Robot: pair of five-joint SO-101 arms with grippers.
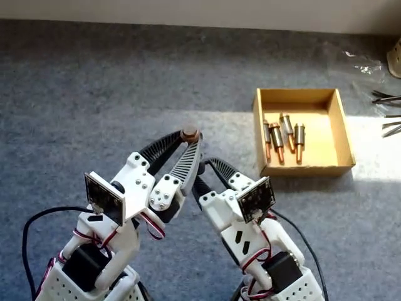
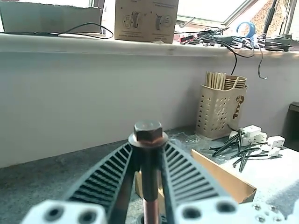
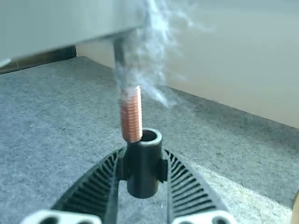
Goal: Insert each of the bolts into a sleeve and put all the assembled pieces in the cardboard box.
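One short dark cylindrical sleeve [image 3: 142,179] stands bore-up in the right gripper [image 3: 143,163], whose black ribbed fingers squeeze it from both sides. A copper-toned threaded bolt [image 3: 131,116] hangs over it, its tip meeting the sleeve's rim rather than sitting plainly over the hole; whether it has entered I cannot tell. Pressing down from here could, I judge, snag the threads on the rim, tip the sleeve in its grip, or push the bolt up through the fingers holding it. A pale blurred wisp hides the upper shaft, so alignment is hard to read.

From the left wrist, the left gripper [image 2: 148,147] is clamped on the bolt just under its dark hexagonal head [image 2: 147,133], with the shaft pointing straight down. Any skew in that pinch would carry to the tip. Beyond a wall of the shallow brown cardboard box [image 2: 224,179] sit a beige perforated basket of sticks [image 2: 219,109], white plugs [image 2: 254,135] and black ties [image 2: 231,149], all well away.

From above, both grippers meet near the middle of the grey carpeted table [image 1: 94,81], and the left gripper's fingers cover the sleeve. The cardboard box stands toward the table's right edge with four assembled pieces [image 1: 276,143] lying inside. Thin dark items [image 1: 387,97] at that edge lie past the box, so I judge nothing blocks the carry.
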